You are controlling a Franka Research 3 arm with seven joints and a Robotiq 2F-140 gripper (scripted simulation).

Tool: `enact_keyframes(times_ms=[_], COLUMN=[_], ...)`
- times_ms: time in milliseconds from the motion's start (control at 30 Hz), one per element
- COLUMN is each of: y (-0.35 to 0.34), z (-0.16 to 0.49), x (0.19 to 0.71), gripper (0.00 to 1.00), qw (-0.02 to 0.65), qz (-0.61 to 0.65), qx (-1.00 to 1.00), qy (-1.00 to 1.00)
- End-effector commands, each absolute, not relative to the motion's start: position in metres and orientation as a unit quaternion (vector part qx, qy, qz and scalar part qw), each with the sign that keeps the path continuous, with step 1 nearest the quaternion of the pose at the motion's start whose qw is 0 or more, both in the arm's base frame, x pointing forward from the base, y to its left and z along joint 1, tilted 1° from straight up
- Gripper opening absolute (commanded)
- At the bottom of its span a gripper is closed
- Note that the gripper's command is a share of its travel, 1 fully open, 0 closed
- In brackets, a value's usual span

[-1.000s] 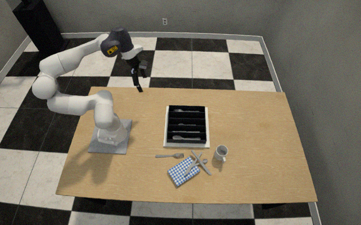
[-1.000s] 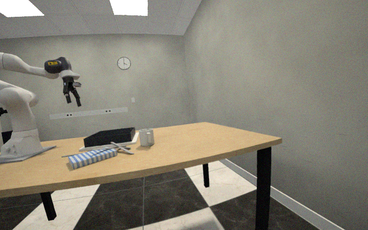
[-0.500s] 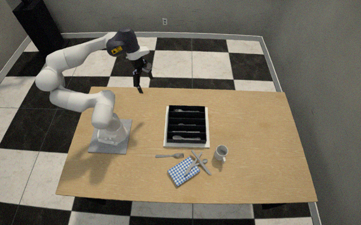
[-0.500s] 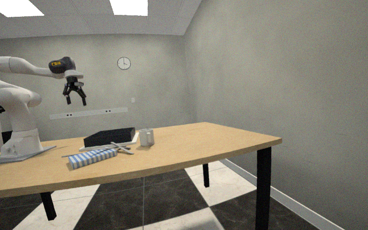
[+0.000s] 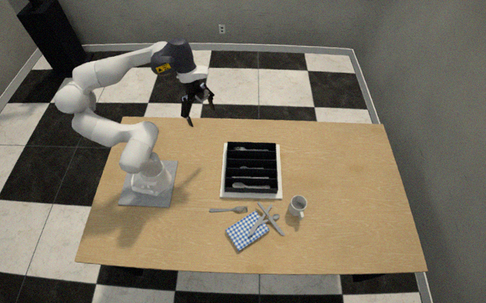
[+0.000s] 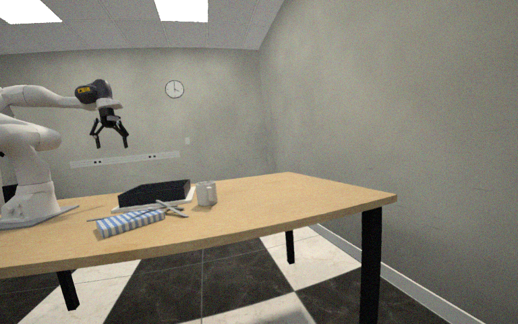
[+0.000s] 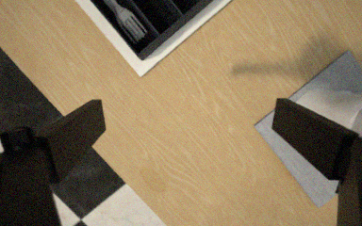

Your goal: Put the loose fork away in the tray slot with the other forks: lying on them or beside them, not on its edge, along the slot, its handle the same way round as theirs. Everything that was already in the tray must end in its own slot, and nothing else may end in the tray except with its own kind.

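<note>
The loose grey fork (image 5: 219,210) lies on the table in front of the tray, tines to the right and handle to the left in the top view. The black tray (image 5: 248,191) (image 6: 152,194) (image 7: 162,43) has several slots. Its rearmost slot holds a fork (image 5: 238,148) (image 7: 126,20), tines toward the robot's side and handle to the right in the top view. Other slots hold a small spoon, a knife and a larger spoon (image 5: 237,185). My gripper (image 5: 201,115) (image 6: 111,147) (image 7: 189,114) is open and empty, high above the table's back left part, away from both forks.
A white board (image 5: 251,199) lies under the tray. A blue checkered cloth (image 5: 238,232) (image 6: 129,221) lies in front, with crossed cutlery, including a knife (image 5: 275,223) and a spoon (image 5: 276,217), on and beside it. A white mug (image 5: 292,209) (image 6: 204,194) stands to the right.
</note>
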State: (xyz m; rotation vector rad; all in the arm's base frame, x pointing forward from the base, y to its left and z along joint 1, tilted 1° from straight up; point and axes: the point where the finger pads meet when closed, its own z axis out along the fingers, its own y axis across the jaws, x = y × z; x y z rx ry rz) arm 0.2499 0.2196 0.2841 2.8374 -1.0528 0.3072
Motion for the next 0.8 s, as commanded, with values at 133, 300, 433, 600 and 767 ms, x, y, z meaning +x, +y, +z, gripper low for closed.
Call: enact_keyframes(times_ms=[133, 300, 433, 600, 767], y=[0.216, 0.212, 0.209, 0.204, 0.199], z=[0.281, 0.279, 0.278, 0.277, 0.276], x=[0.259, 0.267, 0.273, 0.282, 0.291], gripper=[1.0, 1.0, 1.0, 1.0, 1.0], qw=[0.04, 0.037, 0.034, 0.03, 0.027], qz=[0.093, 0.089, 0.086, 0.082, 0.078], qx=[0.88, 0.854, 0.83, 0.798, 0.762], qy=[-0.465, -0.511, -0.549, -0.597, -0.642])
